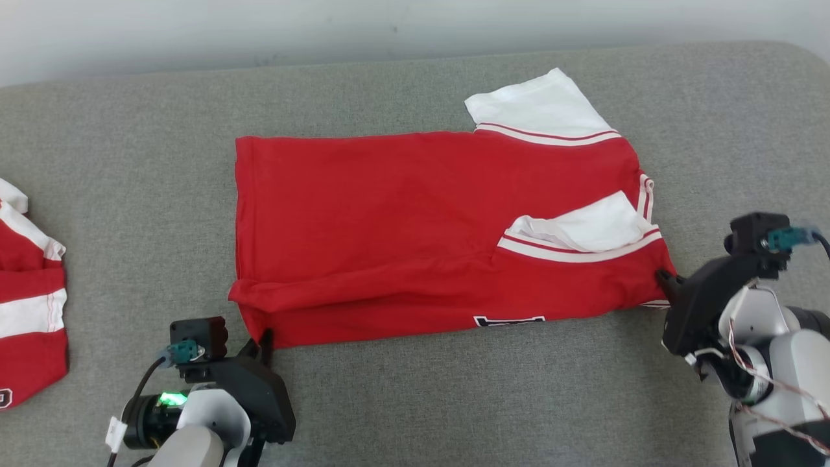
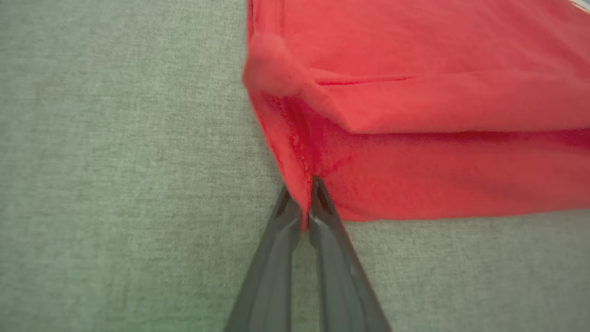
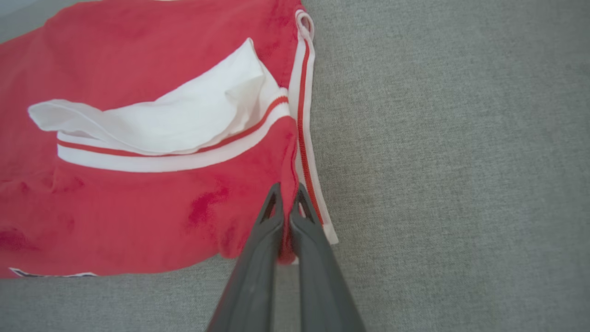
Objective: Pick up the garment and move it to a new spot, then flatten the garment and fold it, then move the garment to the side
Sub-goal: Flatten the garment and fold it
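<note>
**Garment [image 1: 402, 220] pinched at both near corners, set for the fold**

My left gripper [image 1: 264, 340] is closed to a sliver on the garment's near left corner. From the left wrist camera, its two dark fingers [image 2: 276, 240] meet with a thin edge of red cloth sandwiched between them. My right gripper [image 1: 668, 280] is likewise clamped on the near right corner. The right wrist camera shows red fabric squeezed between the tips, just beside the white-and-red striped trim [image 3: 306, 138].

Outward from the two grips, the garment lies spread lengthwise across the grey cushion [image 1: 454, 402], roughly in the middle of it and mostly flat. A ridge of doubled cloth [image 1: 337, 282] runs along its near left part. One white sleeve [image 1: 583, 227] is tucked in over the red body, and the other white sleeve [image 1: 538, 107] sticks out at the far right.

I judge that the two-corner hold is there so the near edge can be lifted evenly and carried over the body as a fold, with the grippers spread wide to keep that edge taut. A second red-and-white garment [image 1: 29, 292] sits well apart at the cushion's left edge, out of the way of the work.
</note>
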